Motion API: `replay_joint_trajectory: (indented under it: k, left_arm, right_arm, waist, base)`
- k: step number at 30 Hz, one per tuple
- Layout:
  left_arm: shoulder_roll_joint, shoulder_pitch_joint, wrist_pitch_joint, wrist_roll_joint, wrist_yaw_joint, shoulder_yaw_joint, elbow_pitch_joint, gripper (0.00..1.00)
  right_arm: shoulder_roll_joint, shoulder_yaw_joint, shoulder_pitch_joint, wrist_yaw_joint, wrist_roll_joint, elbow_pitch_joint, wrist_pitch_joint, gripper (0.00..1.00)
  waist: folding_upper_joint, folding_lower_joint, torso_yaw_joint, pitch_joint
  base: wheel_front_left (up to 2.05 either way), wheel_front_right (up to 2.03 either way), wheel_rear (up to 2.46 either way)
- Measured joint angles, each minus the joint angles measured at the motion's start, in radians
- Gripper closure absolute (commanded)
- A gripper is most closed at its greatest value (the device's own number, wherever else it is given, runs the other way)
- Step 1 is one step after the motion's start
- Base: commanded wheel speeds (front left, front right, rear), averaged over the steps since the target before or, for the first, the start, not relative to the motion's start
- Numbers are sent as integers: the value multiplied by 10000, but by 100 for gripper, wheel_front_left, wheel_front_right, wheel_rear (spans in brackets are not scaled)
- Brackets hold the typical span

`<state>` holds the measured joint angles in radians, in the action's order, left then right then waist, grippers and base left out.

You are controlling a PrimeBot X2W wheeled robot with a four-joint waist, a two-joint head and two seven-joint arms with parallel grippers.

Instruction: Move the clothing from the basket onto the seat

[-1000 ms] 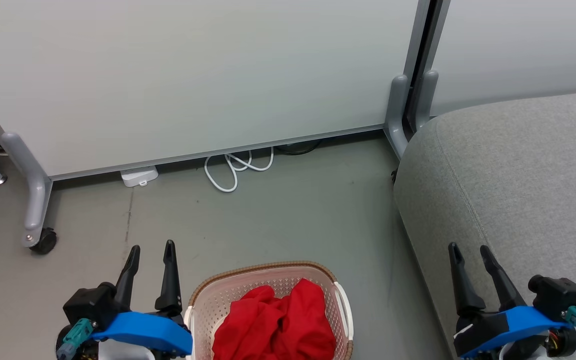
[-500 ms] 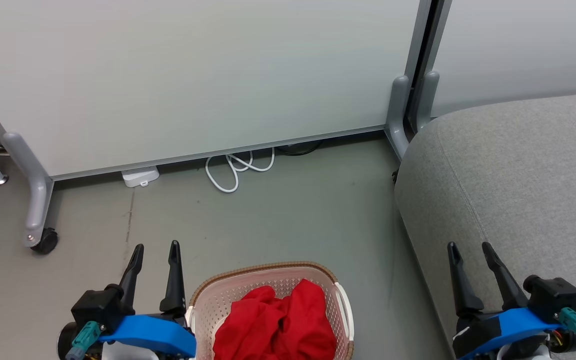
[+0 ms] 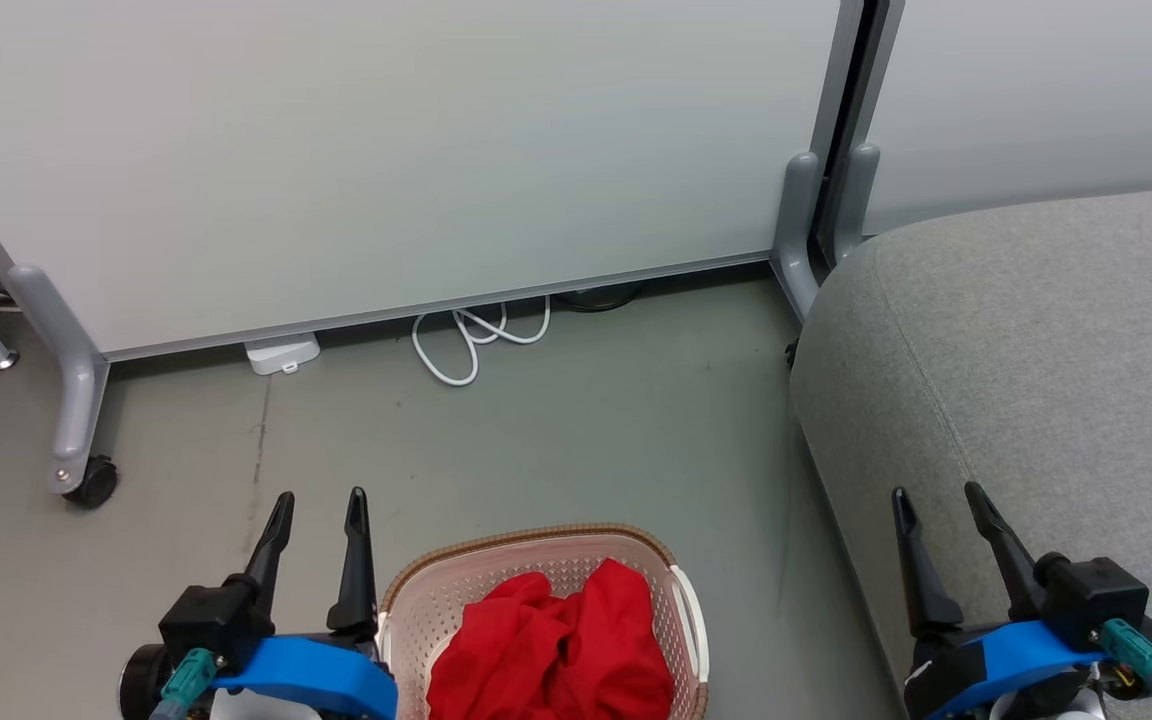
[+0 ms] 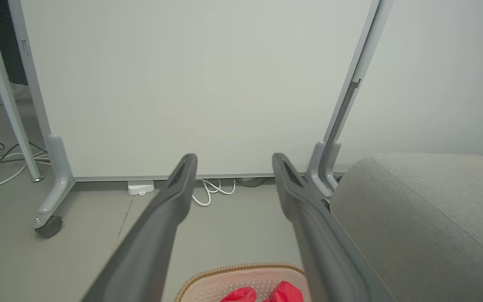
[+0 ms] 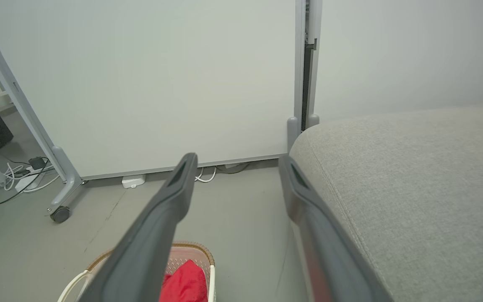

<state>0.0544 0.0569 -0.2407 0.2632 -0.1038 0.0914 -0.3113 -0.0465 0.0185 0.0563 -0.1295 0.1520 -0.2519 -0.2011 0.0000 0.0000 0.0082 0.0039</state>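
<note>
Head view, bottom centre: I see the clothing (image 3: 551, 650), crumpled soft red fabric, heaped inside the basket (image 3: 526, 537). The basket is an oval cream plastic tub with perforated walls and a brown woven-look rim, standing on smooth grey floor (image 3: 586, 430). At the right of the frame, the seat (image 3: 1056, 330) is a rounded grey cushion in coarse weave with one stitched seam. My left gripper (image 3: 321, 495) sits lower left, just beside the basket, its long dark tapered fingers pointing up the frame, spread apart and holding nothing. My right gripper (image 3: 936, 490) sits lower right against the seat's edge, likewise spread and holding nothing.
</note>
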Motion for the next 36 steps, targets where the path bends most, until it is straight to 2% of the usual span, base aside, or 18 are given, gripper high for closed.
replay_joint_trajectory:
  k: [11,29,36]
  left_arm:
    - [-23,26,-211,-830,-25,40,-174,0]
    - [-31,34,-211,-888,-58,17,-293,0]
    - [-8,155,-222,-1145,-107,196,-550,0]
  right_arm:
    - [-6,-15,1,-10,-882,-38,-180,0]
    - [-8,-23,1,-10,-880,-54,-201,0]
    - [-10,-140,154,-12,-872,17,-203,0]
  waist:
    - [0,0,-3,-75]
    - [0,0,-39,-33]
    - [0,0,-151,289]
  base:
    - [0,0,0]
    - [0,0,0]
    - [0,0,0]
